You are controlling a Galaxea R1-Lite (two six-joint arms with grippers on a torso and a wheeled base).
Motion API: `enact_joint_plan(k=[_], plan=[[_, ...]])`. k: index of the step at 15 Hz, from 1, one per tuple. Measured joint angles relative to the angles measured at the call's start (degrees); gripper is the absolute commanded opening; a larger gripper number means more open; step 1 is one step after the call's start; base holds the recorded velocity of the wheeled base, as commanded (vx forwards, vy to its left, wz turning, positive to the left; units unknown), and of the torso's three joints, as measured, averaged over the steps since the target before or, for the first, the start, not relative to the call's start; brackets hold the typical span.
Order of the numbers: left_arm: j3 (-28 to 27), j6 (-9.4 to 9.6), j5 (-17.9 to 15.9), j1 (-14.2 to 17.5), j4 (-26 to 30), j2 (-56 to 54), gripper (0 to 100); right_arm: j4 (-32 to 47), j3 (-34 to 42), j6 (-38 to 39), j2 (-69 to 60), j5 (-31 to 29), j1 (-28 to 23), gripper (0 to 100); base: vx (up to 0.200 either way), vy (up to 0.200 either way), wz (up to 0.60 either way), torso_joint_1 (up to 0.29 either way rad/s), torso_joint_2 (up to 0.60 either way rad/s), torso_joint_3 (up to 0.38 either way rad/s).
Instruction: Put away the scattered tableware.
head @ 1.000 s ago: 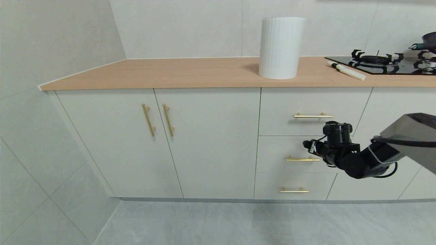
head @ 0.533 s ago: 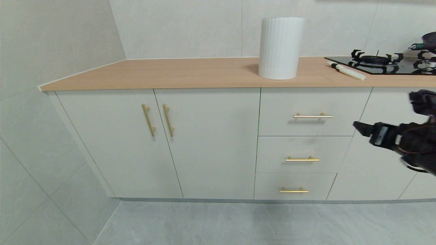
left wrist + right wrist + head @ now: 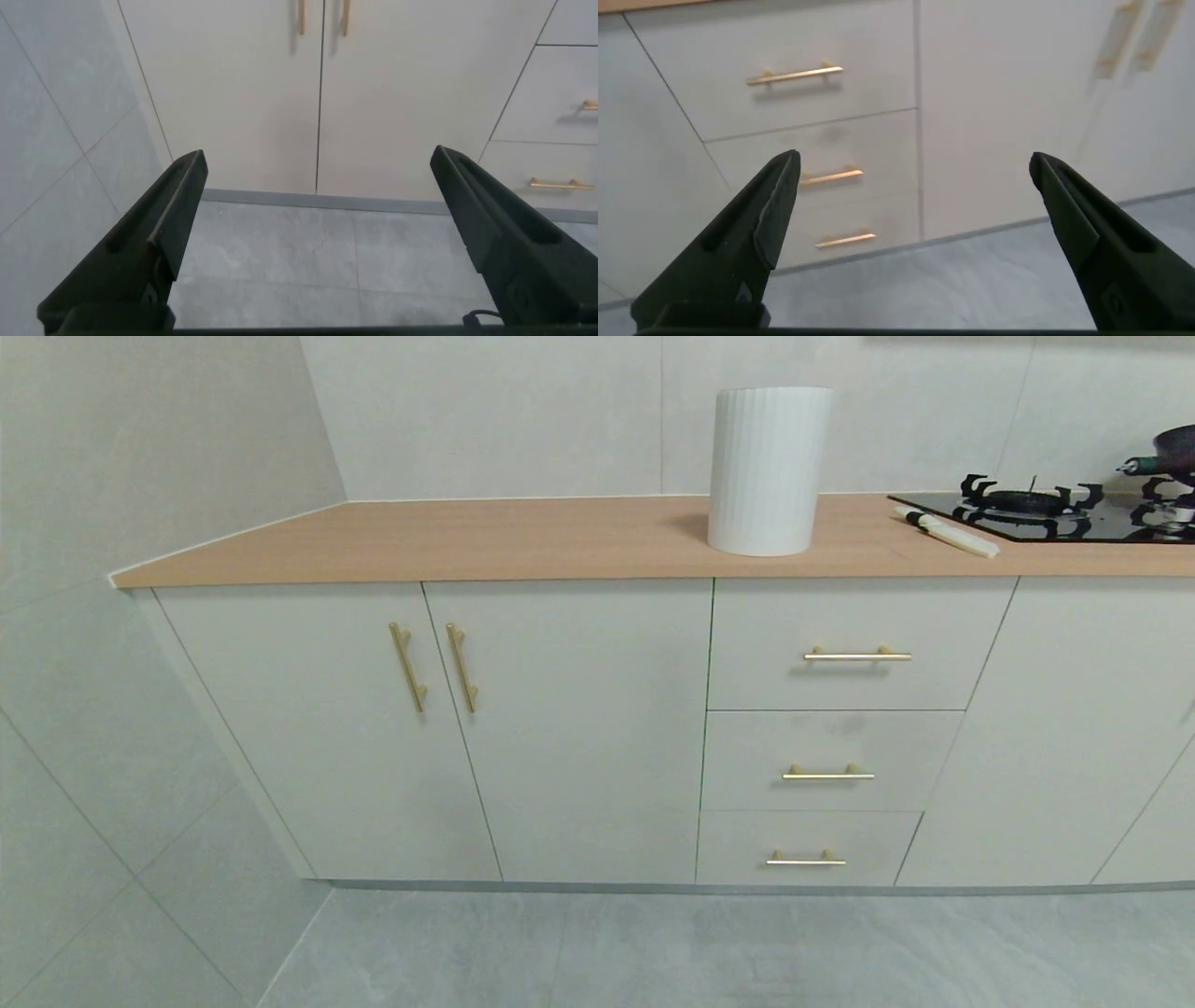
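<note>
A cream-handled utensil (image 3: 948, 532) lies on the wooden countertop (image 3: 523, 537) beside the stove. A tall white ribbed container (image 3: 767, 471) stands upright on the counter to its left. My left gripper (image 3: 318, 157) is open and empty, held low over the grey floor in front of the double cabinet doors (image 3: 322, 84). My right gripper (image 3: 915, 161) is open and empty, facing the stack of three shut drawers (image 3: 813, 121) with gold handles.
A black gas stove (image 3: 1055, 509) with pan supports sits at the counter's right end, with a dark pan (image 3: 1172, 448) on it. Below the counter are two cabinet doors (image 3: 434, 728) and three drawers (image 3: 840, 709), all shut. Grey tiled floor (image 3: 597, 952) lies in front.
My right arm has swung from in front of the middle drawer off to the right and left the head view. The drawers stay shut.
</note>
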Motion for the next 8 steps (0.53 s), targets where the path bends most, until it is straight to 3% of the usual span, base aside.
enact_joint_plan(k=[4,8], plan=[[0.0,0.0,0.0,0.0,0.0,0.0,100,14.1,2.2,-3.5,-19.8,-0.7,-2.0,100,0.0,0.0,0.0,0.0,0.0,0.0],[0.0,0.0,0.0,0.0,0.0,0.0,100,10.6,9.9,-4.4,-28.2,3.5,-4.2,100,0.0,0.0,0.0,0.0,0.0,0.0]])
